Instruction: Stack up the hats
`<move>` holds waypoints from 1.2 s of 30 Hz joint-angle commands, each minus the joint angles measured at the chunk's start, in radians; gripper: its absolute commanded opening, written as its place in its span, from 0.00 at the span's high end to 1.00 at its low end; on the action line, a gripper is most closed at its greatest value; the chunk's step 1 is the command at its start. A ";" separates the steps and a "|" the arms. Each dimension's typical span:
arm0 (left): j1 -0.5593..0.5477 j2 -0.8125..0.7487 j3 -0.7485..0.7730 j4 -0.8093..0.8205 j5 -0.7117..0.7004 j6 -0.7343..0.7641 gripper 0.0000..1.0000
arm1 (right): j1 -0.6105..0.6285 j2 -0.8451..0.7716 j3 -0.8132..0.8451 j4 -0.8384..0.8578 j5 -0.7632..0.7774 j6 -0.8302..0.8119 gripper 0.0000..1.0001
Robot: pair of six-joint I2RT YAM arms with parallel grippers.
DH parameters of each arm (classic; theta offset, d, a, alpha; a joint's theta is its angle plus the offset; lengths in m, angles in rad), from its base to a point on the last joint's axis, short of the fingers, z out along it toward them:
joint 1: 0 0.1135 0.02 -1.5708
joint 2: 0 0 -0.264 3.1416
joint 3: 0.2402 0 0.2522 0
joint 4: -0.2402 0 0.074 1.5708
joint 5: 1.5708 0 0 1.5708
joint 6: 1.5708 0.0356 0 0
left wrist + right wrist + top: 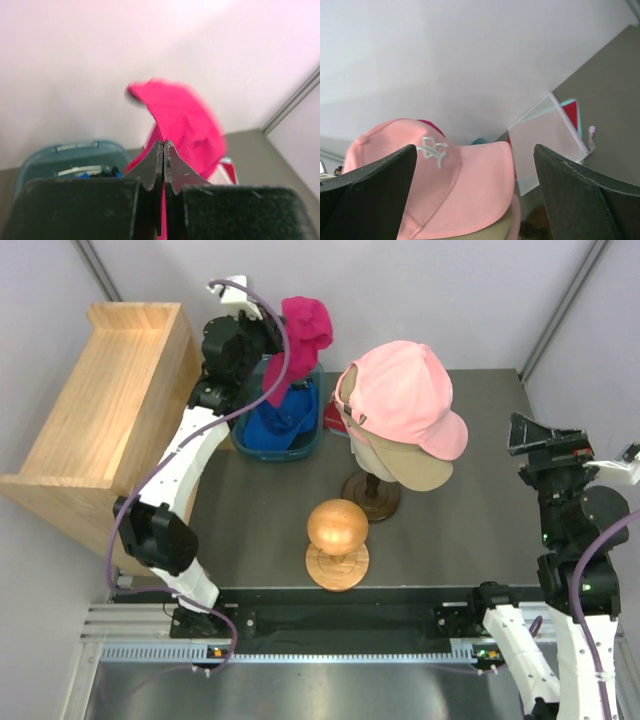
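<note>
The light pink cap (405, 392) sits on top of the tan cap (412, 468) on a stand at the table's middle; the pink cap also shows in the right wrist view (445, 185). My left gripper (272, 332) is shut on the magenta cap (300, 340) and holds it in the air above the teal bin (280, 445). In the left wrist view the magenta cap (182, 125) hangs from the closed fingertips (171, 150). The royal blue cap (275, 422) lies in the bin. My right gripper (475, 165) is open and empty, at the right of the table, facing the pink cap.
A round wooden ball on a stand (337, 540) is near the front middle. A wooden crate (110, 400) stands at the left. A dark wooden stand base (372, 496) carries the stacked caps. A clear lid with red (545, 140) lies behind them.
</note>
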 commanded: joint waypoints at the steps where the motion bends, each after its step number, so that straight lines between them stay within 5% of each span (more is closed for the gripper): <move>1: -0.005 -0.133 0.049 0.148 -0.034 -0.035 1.00 | -0.004 0.034 0.076 0.134 -0.119 0.034 0.01; 8: -0.044 -0.242 0.049 0.275 -0.117 -0.071 1.00 | 0.002 0.119 0.099 0.398 -0.340 0.232 0.08; 13: -0.078 -0.280 0.130 0.337 -0.180 -0.084 1.00 | 0.059 0.253 0.313 0.407 -0.383 0.205 0.09; 16: -0.093 -0.271 0.199 0.378 -0.192 -0.105 1.00 | 0.149 0.321 0.398 0.407 -0.354 0.201 0.09; 23: -0.150 -0.165 0.424 0.438 -0.183 -0.081 1.00 | 0.645 0.587 0.603 0.455 -0.147 0.096 0.07; 28: -0.205 -0.083 0.518 0.561 -0.181 0.004 1.00 | 0.722 0.726 0.668 0.650 -0.222 0.308 0.06; 36: -0.288 -0.006 0.558 0.688 -0.134 0.106 1.00 | 0.814 0.875 0.794 0.724 -0.221 0.456 0.04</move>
